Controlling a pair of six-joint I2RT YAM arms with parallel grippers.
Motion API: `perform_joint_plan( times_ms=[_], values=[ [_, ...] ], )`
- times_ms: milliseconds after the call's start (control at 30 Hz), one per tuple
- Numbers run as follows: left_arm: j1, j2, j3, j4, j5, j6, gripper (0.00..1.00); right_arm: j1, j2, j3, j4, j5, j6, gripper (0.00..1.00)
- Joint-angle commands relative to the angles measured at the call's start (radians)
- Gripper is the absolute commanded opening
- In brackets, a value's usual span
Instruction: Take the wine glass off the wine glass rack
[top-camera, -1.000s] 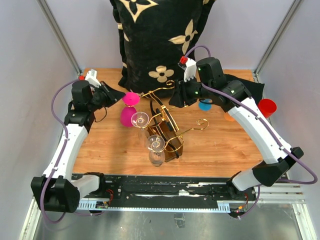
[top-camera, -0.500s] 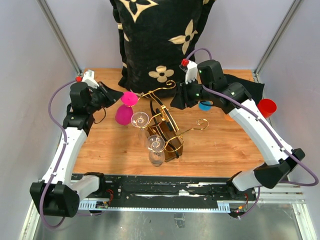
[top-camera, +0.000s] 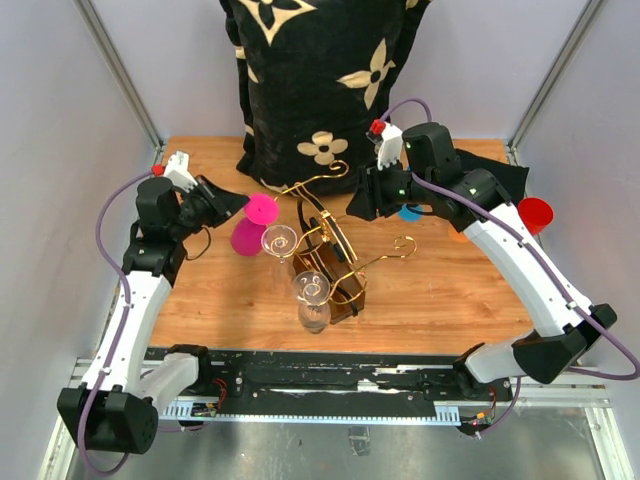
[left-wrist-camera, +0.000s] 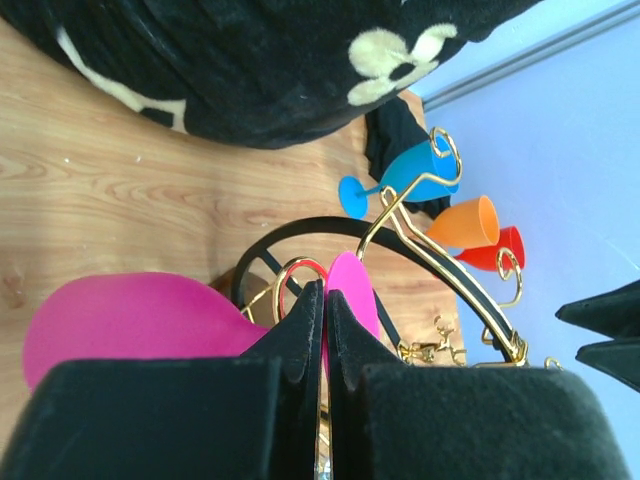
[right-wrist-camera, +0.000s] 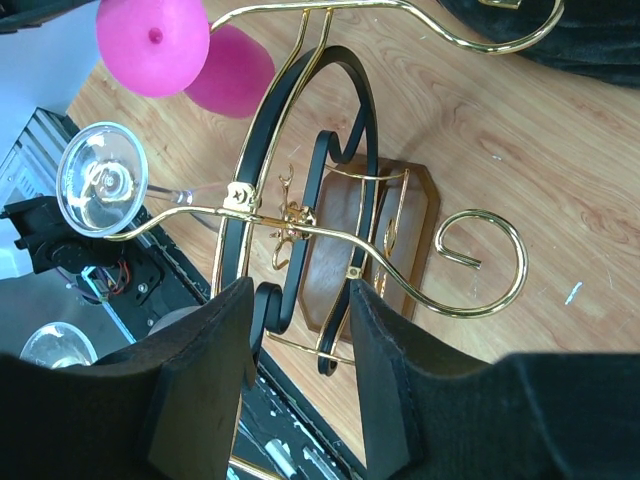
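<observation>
A wooden table (top-camera: 440, 290) sits between pale lilac walls (top-camera: 60, 120), with a black flowered cloth (top-camera: 310, 80) at 12 o'clock. The gold wire rack (top-camera: 335, 255) stands mid-table on its dark base (right-wrist-camera: 350, 240) and carries two clear glasses (top-camera: 280, 242). At its 10 o'clock, the left gripper (top-camera: 232, 200) is clamped on the stem of a pink wine glass (top-camera: 250, 225). The right gripper (right-wrist-camera: 300, 300) hovers at 1 o'clock, fingers spread.

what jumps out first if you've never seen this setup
The bright pink glass stands out first, clamped in the left gripper just left of the gold rack in mid-table. Behind it a big black flowered cloth fills the back. Two clear glasses sit at the rack's near side.
</observation>
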Motion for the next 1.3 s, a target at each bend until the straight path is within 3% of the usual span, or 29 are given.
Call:
perform_joint_plan(
  times_ms=[0, 400, 767, 967, 1267],
  values=[
    [-0.002, -0.01, -0.051, 0.059, 0.104, -0.052, 0.01, -0.021, -0.022, -0.01, 0.016, -0.002, -0.012, 0.45],
    [-0.013, 0.109, -0.066, 0.319, 0.171, -0.186, 0.0, -0.028, -0.015, -0.012, 0.015, -0.006, -0.013, 0.44],
    [-0.012, 0.242, 0.055, 0.429, 0.059, -0.213, 0.01, -0.043, -0.01, 0.001, 0.003, -0.016, -0.024, 0.44],
    [0.012, 0.295, 0.178, 0.348, -0.038, -0.156, 0.0, -0.059, -0.026, 0.008, -0.021, -0.019, -0.041, 0.45],
    [0.066, 0.401, 0.406, 0.068, -0.303, 0.117, 0.01, -0.071, -0.035, 0.013, -0.041, -0.04, -0.076, 0.46]
  ],
)
